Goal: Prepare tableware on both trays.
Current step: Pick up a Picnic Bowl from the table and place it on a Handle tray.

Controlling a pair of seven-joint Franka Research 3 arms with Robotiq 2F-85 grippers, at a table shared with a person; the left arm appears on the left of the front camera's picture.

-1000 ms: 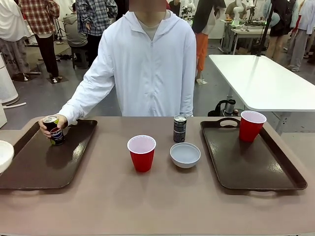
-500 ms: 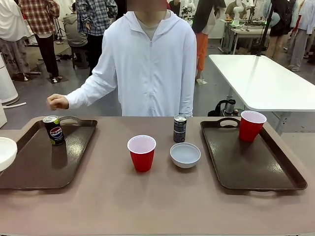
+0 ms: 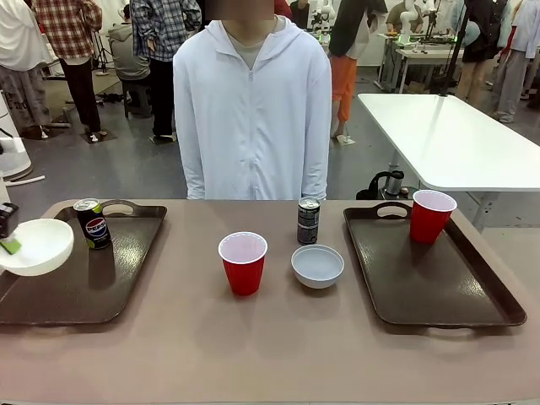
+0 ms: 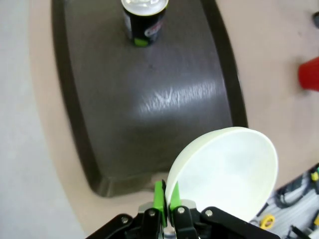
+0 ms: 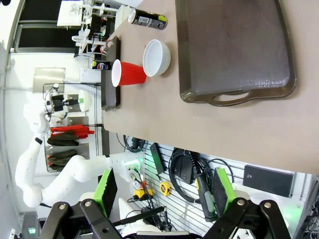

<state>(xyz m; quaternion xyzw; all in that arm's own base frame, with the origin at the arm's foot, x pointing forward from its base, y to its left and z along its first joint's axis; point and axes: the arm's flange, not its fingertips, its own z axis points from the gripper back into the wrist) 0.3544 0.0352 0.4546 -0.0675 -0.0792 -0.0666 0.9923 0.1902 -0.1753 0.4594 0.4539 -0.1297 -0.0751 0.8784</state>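
Observation:
My left gripper (image 3: pixel 7 238) is shut on the rim of a white bowl (image 3: pixel 39 246), held above the near left part of the left tray (image 3: pixel 93 287). In the left wrist view the green fingers (image 4: pixel 160 198) pinch that bowl (image 4: pixel 224 169) over the tray (image 4: pixel 149 94), with the Pepsi can (image 4: pixel 144 20) standing at the tray's far end. The Pepsi can (image 3: pixel 92 224) is upright. On the table's middle stand a red cup (image 3: pixel 243 262), a second white bowl (image 3: pixel 317 265) and a dark can (image 3: pixel 309 221). The right tray (image 3: pixel 422 283) carries a red cup (image 3: pixel 431 216). My right gripper (image 5: pixel 164 188) is open, off the table's near edge.
A person in a white hooded jacket (image 3: pixel 253 110) stands at the table's far side, arms down. A white table (image 3: pixel 456 139) stands behind at the right. In the right wrist view the right tray (image 5: pixel 234 45), bowl (image 5: pixel 156 57) and red cup (image 5: pixel 128 73) lie ahead.
The person let go of the Pepsi can on the left tray and drew the hand back to the body. My left gripper carried the bowl rightward over the tray.

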